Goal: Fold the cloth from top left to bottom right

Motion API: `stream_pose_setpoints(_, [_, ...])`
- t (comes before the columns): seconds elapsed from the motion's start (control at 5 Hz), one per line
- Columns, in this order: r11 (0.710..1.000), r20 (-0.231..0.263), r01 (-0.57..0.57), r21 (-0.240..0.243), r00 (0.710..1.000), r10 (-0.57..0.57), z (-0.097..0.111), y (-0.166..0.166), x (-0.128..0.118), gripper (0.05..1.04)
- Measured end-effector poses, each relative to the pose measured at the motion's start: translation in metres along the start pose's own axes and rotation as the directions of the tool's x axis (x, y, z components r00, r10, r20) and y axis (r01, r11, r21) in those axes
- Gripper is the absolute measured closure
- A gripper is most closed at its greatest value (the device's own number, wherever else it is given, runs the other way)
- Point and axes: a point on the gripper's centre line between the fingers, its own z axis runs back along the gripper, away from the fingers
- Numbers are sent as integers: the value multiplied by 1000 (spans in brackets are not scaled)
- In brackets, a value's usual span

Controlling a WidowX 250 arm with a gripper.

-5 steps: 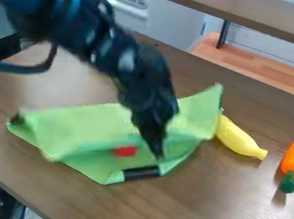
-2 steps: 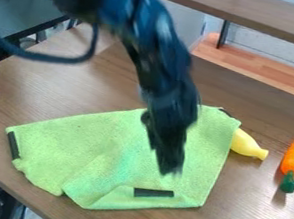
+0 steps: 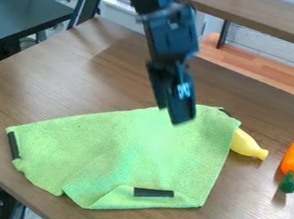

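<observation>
Camera view: hand point(image 3: 170, 115), drawn back upward; whether apart or together, cannot tell. Green cloth point(image 3: 124, 154), bunched up earlier, now spread lower on desk point(image 3: 252, 210); fold apparently laid.

Yellow toy point(image 3: 248, 145) partly hidden by cloth point(image 3: 121, 151), arm point(image 3: 170, 34) cropped at top

Brown wood-grain table point(image 3: 64, 91) stands before a raised shelf point(image 3: 268, 20) and whitish wall point(image 3: 277, 59); dark table point(image 3: 27, 13) noted at left.
</observation>
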Motion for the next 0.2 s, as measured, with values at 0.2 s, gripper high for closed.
stream_pose_setpoints(0.2, [1000, -4, 7, -8, 1000, -7, 0, -2, 0, 83])
